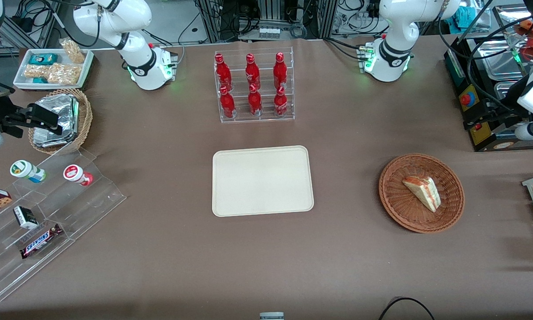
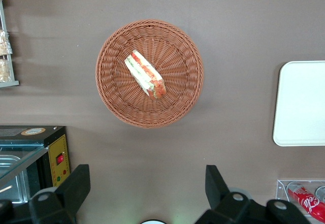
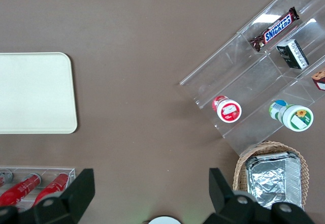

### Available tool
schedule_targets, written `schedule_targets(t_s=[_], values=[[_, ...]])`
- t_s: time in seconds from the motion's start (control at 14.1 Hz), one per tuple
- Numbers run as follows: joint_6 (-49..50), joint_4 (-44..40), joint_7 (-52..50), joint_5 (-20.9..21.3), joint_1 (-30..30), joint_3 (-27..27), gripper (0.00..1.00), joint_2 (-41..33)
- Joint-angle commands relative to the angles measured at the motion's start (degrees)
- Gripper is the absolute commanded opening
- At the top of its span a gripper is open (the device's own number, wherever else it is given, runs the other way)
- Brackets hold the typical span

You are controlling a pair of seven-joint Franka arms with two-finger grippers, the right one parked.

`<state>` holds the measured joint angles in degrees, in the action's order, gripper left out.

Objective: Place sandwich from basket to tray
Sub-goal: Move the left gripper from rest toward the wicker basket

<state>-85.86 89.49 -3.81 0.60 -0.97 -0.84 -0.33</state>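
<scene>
Lying in the basket [image 2: 149, 73], the sandwich [image 2: 145, 74] sat well apart from the hand [image 2: 147, 183], which hung above the counter [image 2: 244, 26], fingers wide open, gripping nothing.

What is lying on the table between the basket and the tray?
Nothing: in the front view only bare brown table separates the basket from the tray. The left wrist view agrees. The open end effector hovers above the table beside the basket.

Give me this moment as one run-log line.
phase: pre-grasp | sandwich: in basket | tray: bare | pincer: open, above table, clear of basket
</scene>
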Motion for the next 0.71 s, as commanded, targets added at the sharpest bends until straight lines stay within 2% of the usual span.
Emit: schedule_targets(t_s=[0.0,0.64], values=[[-0.2,-1.0,0.6,0.2,-0.2,0.0,1.0,0.6],[-0.2,-0.3,0.6,0.3,-0.1,0.0,1.0,0.6]])
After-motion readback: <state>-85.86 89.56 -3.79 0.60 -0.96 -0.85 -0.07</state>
